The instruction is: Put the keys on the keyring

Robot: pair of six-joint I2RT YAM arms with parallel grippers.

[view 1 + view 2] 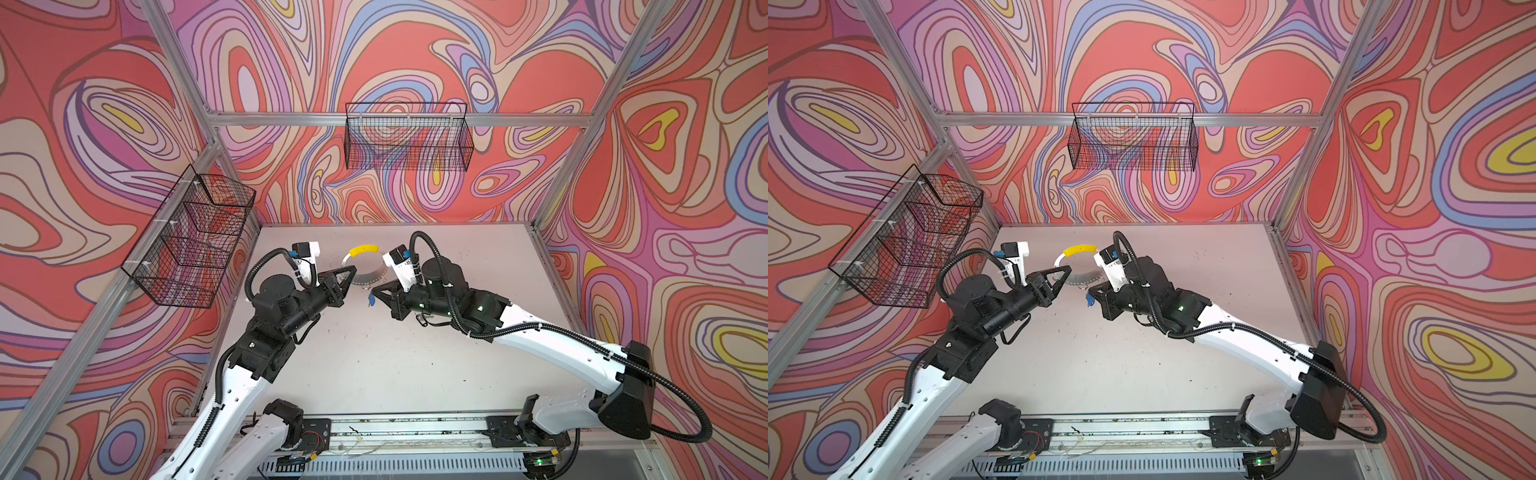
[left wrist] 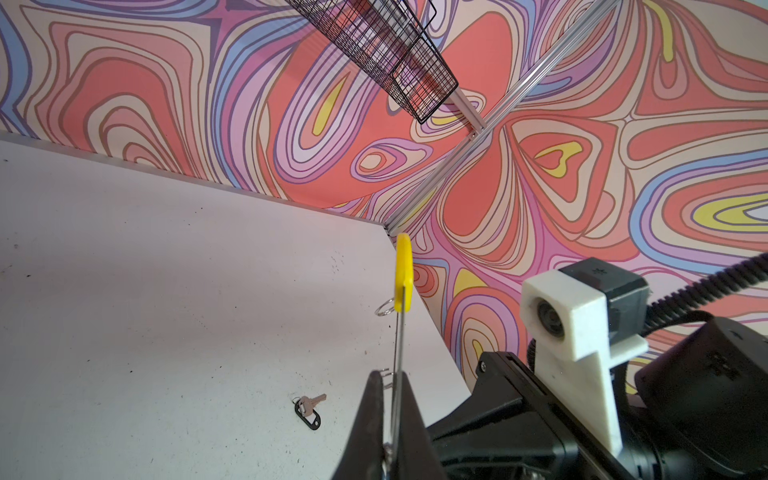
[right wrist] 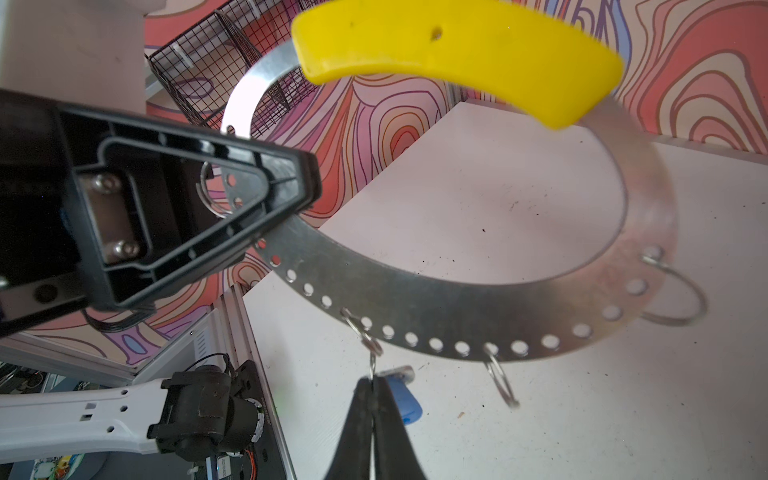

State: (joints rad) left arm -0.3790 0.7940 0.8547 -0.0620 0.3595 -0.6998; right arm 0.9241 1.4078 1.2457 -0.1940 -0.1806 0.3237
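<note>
The keyring [image 1: 346, 261] stands upright above the table, yellow sleeve [image 1: 364, 250] on top. My left gripper [image 1: 353, 271] is shut on its left rim; in the left wrist view the keyring [image 2: 399, 340] is edge-on between the shut jaws of the left gripper [image 2: 392, 376]. My right gripper [image 3: 372, 380] is shut on the thin split ring of the blue-tagged key [image 3: 405, 399], right under a wire loop [image 3: 361, 330] on the keyring [image 3: 457, 316]. I cannot tell whether the two are linked. The black-tagged key [image 2: 308, 413] lies flat on the table.
Two more wire loops [image 3: 500, 380] [image 3: 677, 295] hang from the keyring's lower arc. A wire basket [image 1: 409, 137] hangs on the back wall and another [image 1: 191, 237] on the left wall. Aluminium frame posts edge the table [image 1: 374, 365].
</note>
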